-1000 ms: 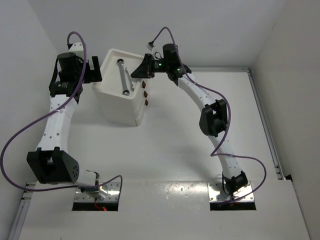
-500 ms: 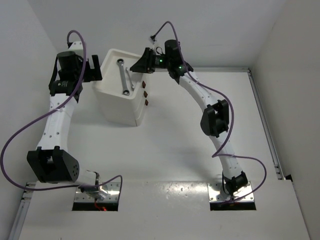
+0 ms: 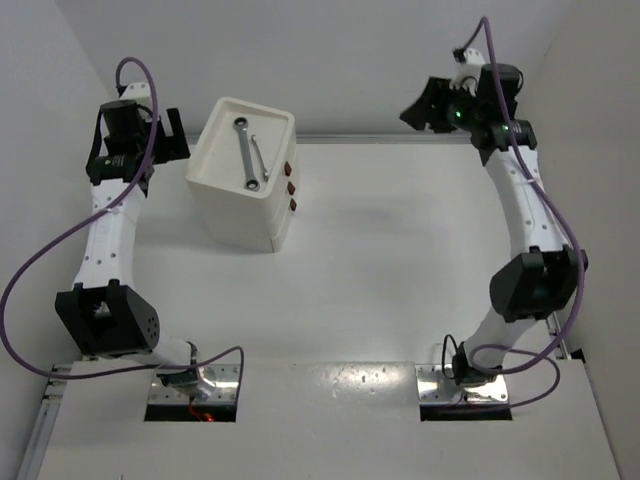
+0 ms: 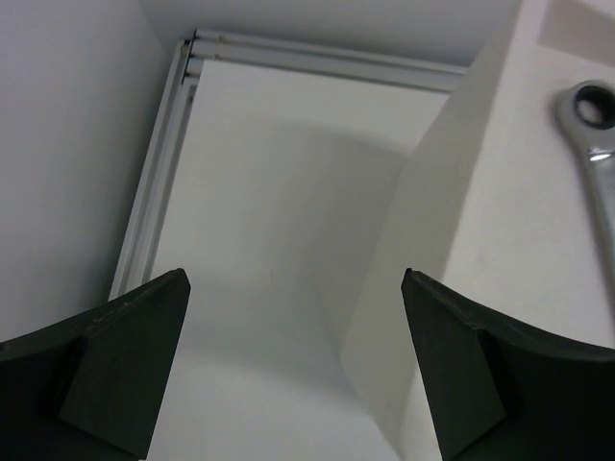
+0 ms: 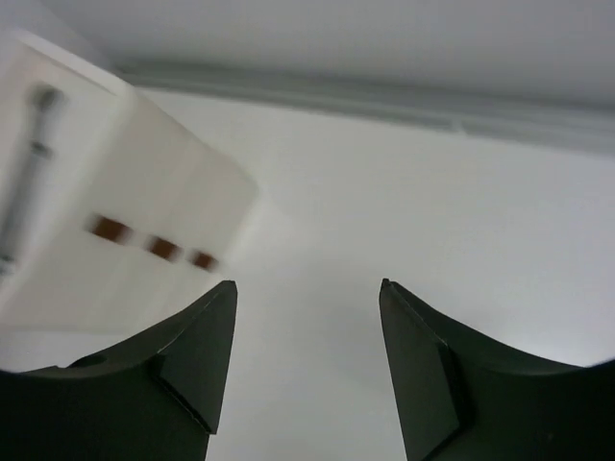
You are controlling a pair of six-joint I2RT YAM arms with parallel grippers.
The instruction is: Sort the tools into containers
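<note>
A white cabinet (image 3: 243, 215) stands at the back left, its three drawers shut, their red-brown handles (image 3: 290, 187) facing right. Two silver wrenches (image 3: 247, 152) lie in its recessed top tray (image 3: 222, 106). My left gripper (image 3: 174, 137) hangs just left of the cabinet, open and empty. In the left wrist view its jaws (image 4: 294, 274) straddle the cabinet's left wall (image 4: 452, 288), with a wrench head (image 4: 588, 106) at the upper right. My right gripper (image 3: 415, 108) is high at the back right, far from the cabinet, open and empty (image 5: 307, 283). The blurred cabinet (image 5: 144, 182) shows at that view's left.
White walls enclose the table on the left, back and right. A metal rail (image 3: 530, 250) runs along the right edge and another (image 4: 159, 182) along the left edge. Purple cables loop off both arms. The arm bases (image 3: 465, 385) sit at the near edge.
My right arm has swung away from the cabinet's top right corner to the far back right, and its jaws have opened. My left gripper has drawn back a little to the left.
</note>
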